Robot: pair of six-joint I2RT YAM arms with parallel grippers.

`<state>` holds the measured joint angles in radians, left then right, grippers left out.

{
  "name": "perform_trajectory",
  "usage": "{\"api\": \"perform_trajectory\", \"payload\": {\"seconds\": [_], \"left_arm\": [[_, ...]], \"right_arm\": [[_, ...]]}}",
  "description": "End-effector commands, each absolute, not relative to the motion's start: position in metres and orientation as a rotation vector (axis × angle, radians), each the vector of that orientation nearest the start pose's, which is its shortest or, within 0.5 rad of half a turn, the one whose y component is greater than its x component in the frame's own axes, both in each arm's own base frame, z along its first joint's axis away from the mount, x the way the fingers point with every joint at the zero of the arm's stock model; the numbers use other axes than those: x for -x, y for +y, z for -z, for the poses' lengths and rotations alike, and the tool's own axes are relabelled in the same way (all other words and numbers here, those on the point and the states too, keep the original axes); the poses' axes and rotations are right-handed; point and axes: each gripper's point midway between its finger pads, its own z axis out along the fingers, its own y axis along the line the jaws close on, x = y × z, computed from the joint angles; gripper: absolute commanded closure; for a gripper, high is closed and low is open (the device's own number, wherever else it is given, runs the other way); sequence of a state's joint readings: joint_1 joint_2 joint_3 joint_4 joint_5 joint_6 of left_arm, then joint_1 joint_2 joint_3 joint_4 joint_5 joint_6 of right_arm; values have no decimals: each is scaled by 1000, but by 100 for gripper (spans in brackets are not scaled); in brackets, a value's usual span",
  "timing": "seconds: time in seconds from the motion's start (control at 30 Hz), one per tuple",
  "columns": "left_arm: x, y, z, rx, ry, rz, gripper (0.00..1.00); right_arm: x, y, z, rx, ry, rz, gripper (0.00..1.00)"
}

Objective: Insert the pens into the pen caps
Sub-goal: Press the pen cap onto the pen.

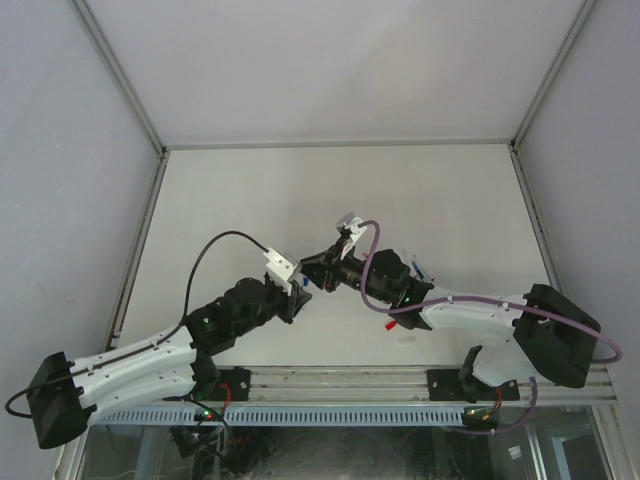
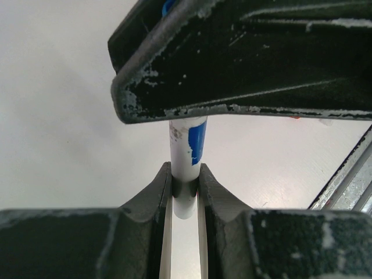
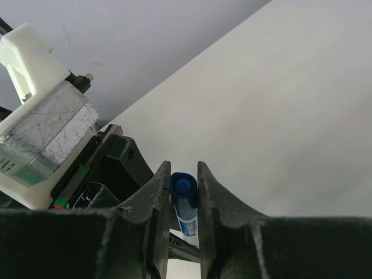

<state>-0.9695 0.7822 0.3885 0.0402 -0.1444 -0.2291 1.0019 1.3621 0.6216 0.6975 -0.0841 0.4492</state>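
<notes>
Above the table [image 1: 300,190], the left gripper [image 2: 185,170] is pinched tight on a white pen [image 2: 186,148], and the right gripper [image 3: 182,171], meeting it nose to nose, nips what looks like a blue cap [image 3: 183,196].

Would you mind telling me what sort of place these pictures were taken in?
Probably a robotics lab test cell, not a home or shop: a white table boxed in by plain grey panels on metal framing, with a left arm and right arm mounted on a rail at its near edge.
</notes>
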Motion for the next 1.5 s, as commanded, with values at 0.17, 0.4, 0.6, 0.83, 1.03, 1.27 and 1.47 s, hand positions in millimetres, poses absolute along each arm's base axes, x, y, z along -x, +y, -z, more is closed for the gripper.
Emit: {"api": "perform_trajectory", "payload": {"seconds": [0.17, 0.4, 0.6, 0.83, 1.03, 1.27, 1.47], "left_arm": [[-200, -250, -297, -310, 1389, 931, 100], [-187, -241, -336, -285, 1313, 1002, 100], [-176, -235, -365, -284, 1243, 1044, 100], [-152, -232, -396, -347, 1166, 1136, 100], [-141, -224, -414, -360, 1123, 1157, 100], [-124, -225, -437, -382, 1064, 1248, 100], [-122, -222, -444, -379, 1044, 1259, 100]], "right_arm": [[-111, 378, -104, 795, 2050, -1222, 100], [-94, 376, -102, 839, 2063, -1199, 100], [-82, 373, -98, 888, 2079, -1180, 100], [-58, 367, -94, 966, 2084, -1195, 100], [-46, 355, -92, 1013, 2080, -1192, 100], [-42, 346, -85, 1055, 2064, -1111, 100], [-36, 337, -78, 1075, 2068, -1094, 100]]}}
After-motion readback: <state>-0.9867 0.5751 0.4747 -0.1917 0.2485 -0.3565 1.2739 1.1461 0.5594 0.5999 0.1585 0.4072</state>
